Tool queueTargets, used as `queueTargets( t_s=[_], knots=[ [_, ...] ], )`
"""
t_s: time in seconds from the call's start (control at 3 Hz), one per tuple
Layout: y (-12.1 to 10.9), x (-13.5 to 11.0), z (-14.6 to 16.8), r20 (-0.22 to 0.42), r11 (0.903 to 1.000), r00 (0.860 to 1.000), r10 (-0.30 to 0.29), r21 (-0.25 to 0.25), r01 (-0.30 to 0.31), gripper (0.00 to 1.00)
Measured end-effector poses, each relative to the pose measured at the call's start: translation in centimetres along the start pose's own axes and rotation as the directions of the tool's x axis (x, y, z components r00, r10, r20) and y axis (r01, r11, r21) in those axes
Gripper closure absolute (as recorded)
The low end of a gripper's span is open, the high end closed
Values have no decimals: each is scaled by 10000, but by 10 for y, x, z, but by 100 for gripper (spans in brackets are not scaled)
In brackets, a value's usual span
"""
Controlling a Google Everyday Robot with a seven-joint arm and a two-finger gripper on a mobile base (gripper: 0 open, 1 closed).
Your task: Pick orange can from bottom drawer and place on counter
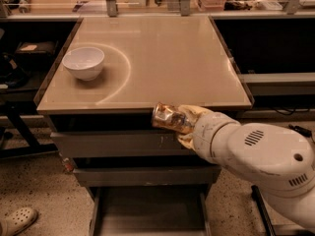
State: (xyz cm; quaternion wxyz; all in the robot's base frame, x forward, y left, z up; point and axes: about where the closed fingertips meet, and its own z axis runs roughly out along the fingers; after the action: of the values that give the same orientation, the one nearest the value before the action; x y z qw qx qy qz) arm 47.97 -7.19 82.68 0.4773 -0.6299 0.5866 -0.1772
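My gripper (181,123) is shut on the orange can (166,117), a shiny orange-gold can with dark patches. It holds the can on its side in the air, just at the front edge of the beige counter (162,58), with the silver end pointing left. The bottom drawer (147,213) is pulled out below at the lower middle, a shallow grey tray with nothing showing in it. My white arm (261,156) comes in from the lower right.
A white bowl (83,63) stands on the counter's left side beside a pale curved arc mark. Two wider grey drawers (123,144) sit under the counter. A shoe (17,221) lies on the floor at lower left. Dark shelving flanks the cabinet.
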Motion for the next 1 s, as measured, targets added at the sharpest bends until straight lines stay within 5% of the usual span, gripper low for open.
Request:
queueTargets(
  t_s=[0.67, 1.0],
  knots=[
    [-10, 0, -11, -182, 9994, 9998, -55, 347, 61, 100],
    [-48, 13, -16, -406, 9946, 9992, -41, 1037, 83, 100]
  ],
)
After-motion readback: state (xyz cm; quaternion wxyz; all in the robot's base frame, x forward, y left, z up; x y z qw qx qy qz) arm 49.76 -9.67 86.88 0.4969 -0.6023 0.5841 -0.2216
